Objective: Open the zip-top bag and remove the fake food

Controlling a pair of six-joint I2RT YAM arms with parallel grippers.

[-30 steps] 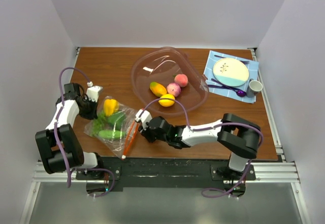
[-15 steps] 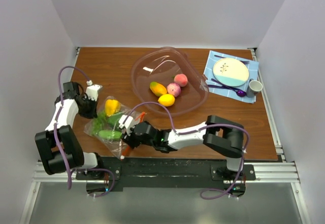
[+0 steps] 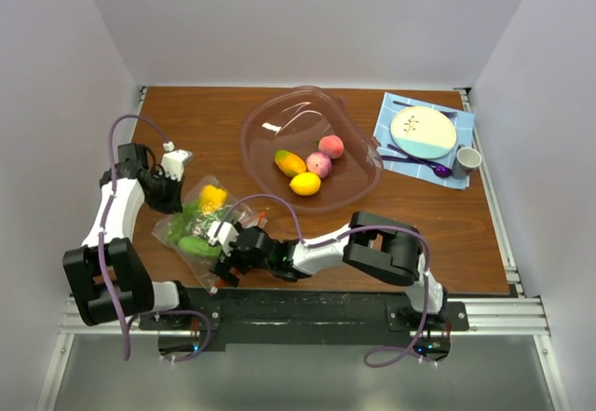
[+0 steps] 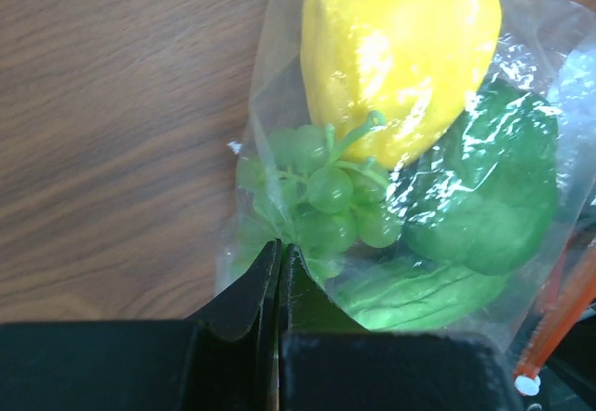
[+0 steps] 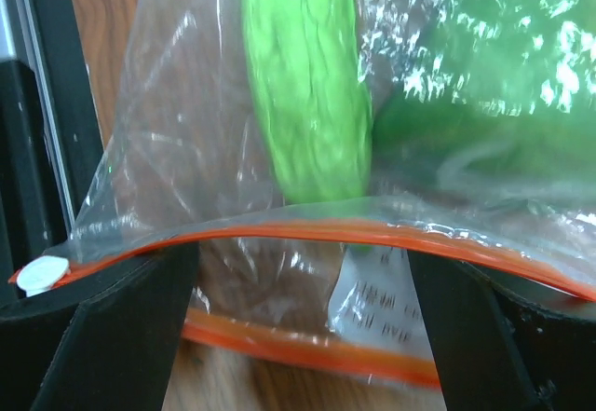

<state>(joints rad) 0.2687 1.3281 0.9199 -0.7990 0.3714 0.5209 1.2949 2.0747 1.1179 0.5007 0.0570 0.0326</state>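
Note:
The zip-top bag (image 3: 197, 229) lies at the front left with its orange-red zip strip (image 5: 326, 234) parted. Inside it are a yellow pepper (image 4: 400, 57), green grapes (image 4: 326, 197) and a green cucumber (image 5: 303, 85). My left gripper (image 4: 278, 245) is shut on the bag's closed edge beside the grapes. My right gripper (image 5: 298, 264) stands open, its fingers (image 5: 102, 336) spread inside the bag's mouth between the two zip strips. In the top view it (image 3: 223, 243) reaches into the bag from the right. A mango (image 3: 290, 162), a lemon (image 3: 305, 184), a peach and a round purplish-red piece of food lie in the clear bowl (image 3: 358, 190).
A plate (image 3: 423, 131) on a blue cloth, a cup (image 3: 468, 159) and purple cutlery (image 3: 419, 160) are at the back right. The metal rail (image 5: 37, 103) at the table's front edge runs just in front of the bag's mouth.
My right gripper has slid left from beside the zip strip into the bag's mouth and opened wide. The left arm shifted a little and the bag moved with it.

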